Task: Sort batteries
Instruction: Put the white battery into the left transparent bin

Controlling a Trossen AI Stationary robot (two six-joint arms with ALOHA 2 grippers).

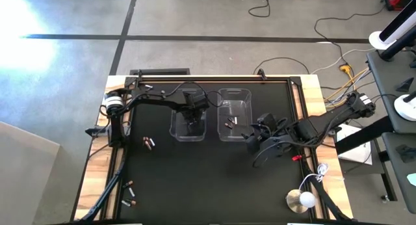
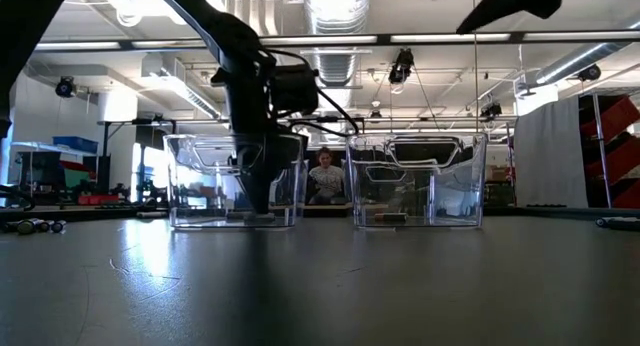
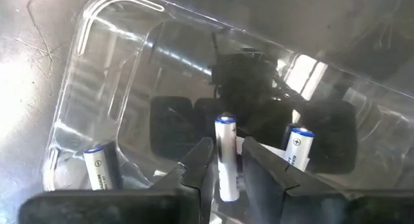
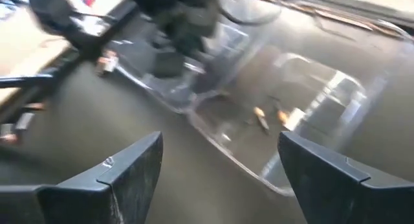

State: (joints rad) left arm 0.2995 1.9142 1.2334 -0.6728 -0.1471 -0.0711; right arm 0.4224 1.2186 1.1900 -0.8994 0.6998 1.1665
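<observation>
Nearest you, by the front-left corner of the tabletop (image 1: pixel 214 186), a few loose batteries (image 1: pixel 130 193) lie unsorted, and there is another pair (image 1: pixel 149 142) farther in along the left edge. That is your remaining work as far as I can see, so call the job roughly halfway.

Your right tool (image 4: pixel 220 138) hangs released and empty, jaws spread wide, just off the front-right corner of the right bin (image 1: pixel 235 105). I'd say its drop is done. A couple of dark cells (image 1: pixel 229 124) and a silvery one rest on that bin's floor.

Your left tool (image 3: pixel 226 149) is down inside the left bin (image 1: pixel 175 131) with one silvery cell (image 3: pixel 224 130) standing right at its tip. I cannot tell whether it's clamped on that cell or has let go. Two more silvery cells (image 3: pixel 97 167) lie on the bin floor to either side. So the sort doesn't read clean: silvery in the left bin, dark and silvery in the right.
</observation>
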